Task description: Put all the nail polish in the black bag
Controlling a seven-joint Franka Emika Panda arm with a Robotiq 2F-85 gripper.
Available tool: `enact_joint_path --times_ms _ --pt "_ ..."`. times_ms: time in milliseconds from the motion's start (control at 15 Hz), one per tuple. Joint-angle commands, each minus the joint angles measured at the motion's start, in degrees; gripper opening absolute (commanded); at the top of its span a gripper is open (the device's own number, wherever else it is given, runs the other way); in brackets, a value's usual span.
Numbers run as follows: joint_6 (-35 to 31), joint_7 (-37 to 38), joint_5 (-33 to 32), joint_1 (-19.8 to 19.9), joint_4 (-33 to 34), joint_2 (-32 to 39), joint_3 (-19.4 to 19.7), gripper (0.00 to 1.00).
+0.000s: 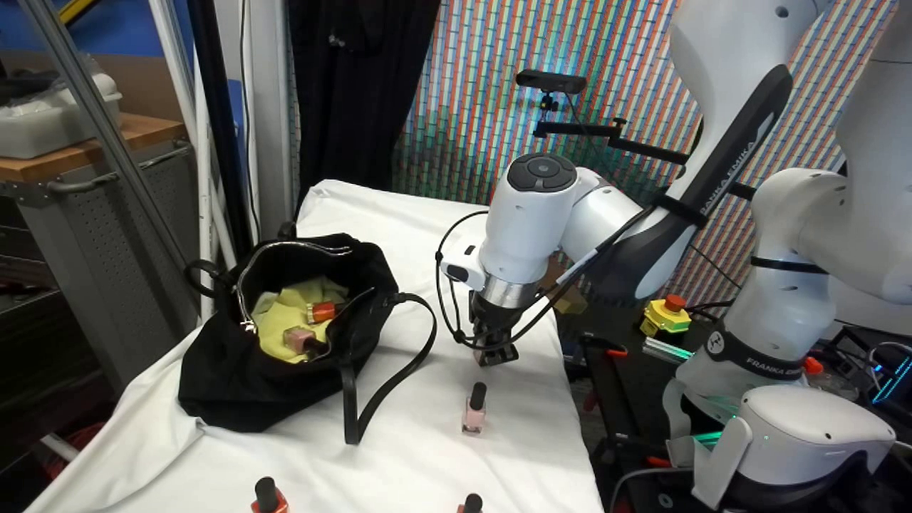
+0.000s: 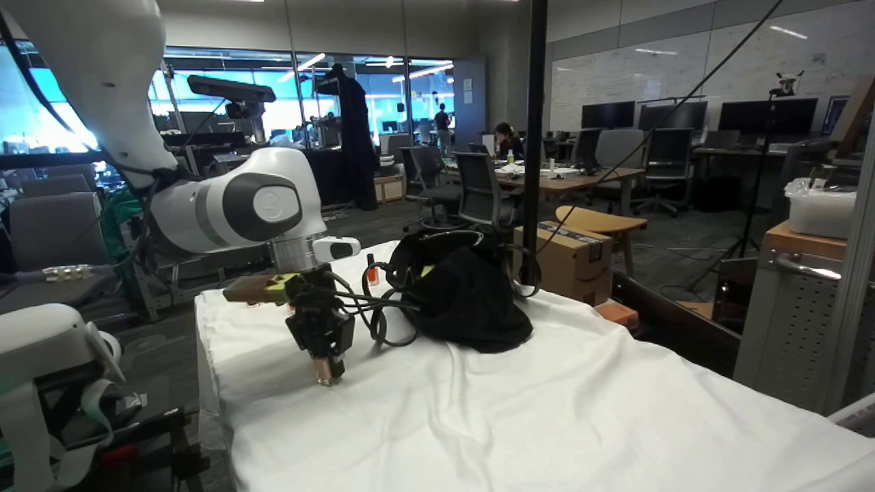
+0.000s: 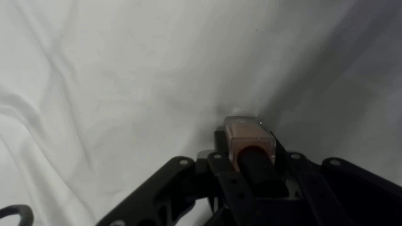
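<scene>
A black two-fingered gripper (image 3: 250, 145) is holding a small, boxy, pink, clear-walled bottle (image 3: 246, 130) clamped by two opposite sides, its round black cap (image 3: 256, 164) pointing up between the fingers. The bottle is standing roughly upright, at or just above the wrinkled white cloth (image 2: 383, 437); which, I can't tell. Well apart, a soft black fabric handbag (image 1: 263, 388) is gaping, and on its yellow-green lining (image 1: 274, 324) an orange-red bottle (image 1: 323, 312) and another pink bottle (image 1: 299, 340) are lying. A third pink bottle (image 1: 473, 413), black-capped, is standing on the cloth, while a red bottle (image 1: 269, 500) and a further dark cap (image 1: 472, 504) are showing, cut off at the bottom of an exterior view. I'm taking the held bottle for glass: light, stiff, slick, likely chipping if dropped hard. Its flat sides are offering the surest hold; the round cap would be letting it swivel. The bag is looking floppy, so its thin straps (image 1: 350, 399) could be snagging the fingers.
</scene>
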State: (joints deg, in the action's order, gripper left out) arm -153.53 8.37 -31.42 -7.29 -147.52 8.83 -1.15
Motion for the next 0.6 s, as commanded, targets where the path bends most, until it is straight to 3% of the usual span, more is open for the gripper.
enact_joint_path --times_ms 0,533 --pt "5.65 1.63 -0.19 -2.28 -0.26 -3.78 -1.35 0.21" --pt "19.43 12.05 -1.0 -5.63 6.62 -10.94 -8.45 0.21"
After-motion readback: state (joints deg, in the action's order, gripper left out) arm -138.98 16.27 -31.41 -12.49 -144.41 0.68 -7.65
